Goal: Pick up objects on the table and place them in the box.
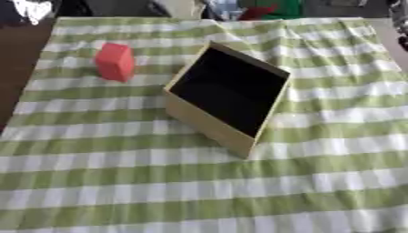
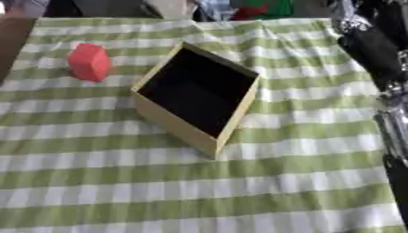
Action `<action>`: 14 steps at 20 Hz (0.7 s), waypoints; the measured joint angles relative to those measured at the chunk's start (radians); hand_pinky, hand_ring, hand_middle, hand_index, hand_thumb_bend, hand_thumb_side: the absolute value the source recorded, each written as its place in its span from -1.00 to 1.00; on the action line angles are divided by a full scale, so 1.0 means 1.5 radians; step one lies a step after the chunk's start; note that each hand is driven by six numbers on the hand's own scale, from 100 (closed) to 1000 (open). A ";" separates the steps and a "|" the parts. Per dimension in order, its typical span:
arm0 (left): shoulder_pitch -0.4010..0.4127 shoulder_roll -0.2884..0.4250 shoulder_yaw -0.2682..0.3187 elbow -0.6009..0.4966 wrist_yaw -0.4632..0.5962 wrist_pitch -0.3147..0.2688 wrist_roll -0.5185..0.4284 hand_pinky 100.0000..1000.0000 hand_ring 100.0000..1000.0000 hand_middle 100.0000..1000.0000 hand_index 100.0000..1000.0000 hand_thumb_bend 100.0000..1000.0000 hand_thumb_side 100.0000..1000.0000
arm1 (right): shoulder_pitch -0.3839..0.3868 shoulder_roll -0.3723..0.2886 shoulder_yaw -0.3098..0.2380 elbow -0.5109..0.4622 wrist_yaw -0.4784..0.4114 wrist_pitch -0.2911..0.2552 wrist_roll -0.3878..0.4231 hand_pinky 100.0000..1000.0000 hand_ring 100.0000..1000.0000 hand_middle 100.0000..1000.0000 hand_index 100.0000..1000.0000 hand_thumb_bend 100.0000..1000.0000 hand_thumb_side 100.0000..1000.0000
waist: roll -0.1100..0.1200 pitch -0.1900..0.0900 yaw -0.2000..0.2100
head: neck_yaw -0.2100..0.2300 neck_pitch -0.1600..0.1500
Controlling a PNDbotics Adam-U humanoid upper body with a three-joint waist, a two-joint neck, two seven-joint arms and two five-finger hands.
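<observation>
On the counter: red block left of the empty box, untouched.
Pick step pending; my right hand is visible, state unknown. Next: reach, grasp block.

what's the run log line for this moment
red block: on tablecloth, left of box, untouched | box: open, dark inside | right arm: at right edge | right hand: in view

Worktop: covered edge to edge.
Cloth: green and white checks, creased toward the far right corner.
Floor: dark brown, beside the worktop's left edge.
Beyond the far edge: blurred clutter, with a green shape and a red shape.
Light: even, soft.
</observation>
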 measured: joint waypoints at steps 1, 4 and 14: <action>-0.014 -0.003 -0.004 0.021 -0.008 -0.010 -0.017 0.60 0.51 0.50 0.75 -0.36 -1.00 | 0.000 0.000 0.000 0.000 0.000 0.000 0.001 0.78 0.52 0.31 0.74 -1.00 -0.16 | 0.000 0.001 -0.001 | 0.001 -0.001; -0.053 -0.017 -0.017 0.087 -0.032 -0.041 -0.060 0.62 0.54 0.53 0.77 -0.13 -0.94 | 0.000 -0.002 0.004 0.000 0.000 0.002 0.003 0.78 0.52 0.31 0.74 -1.00 -0.15 | 0.001 0.006 -0.002 | 0.005 -0.007; -0.119 -0.075 -0.032 0.239 -0.108 -0.119 -0.160 0.71 0.68 0.71 0.93 0.46 -0.78 | -0.002 -0.005 0.008 0.000 -0.002 0.004 0.010 0.79 0.52 0.30 0.74 -1.00 -0.13 | 0.000 0.016 -0.003 | 0.012 -0.023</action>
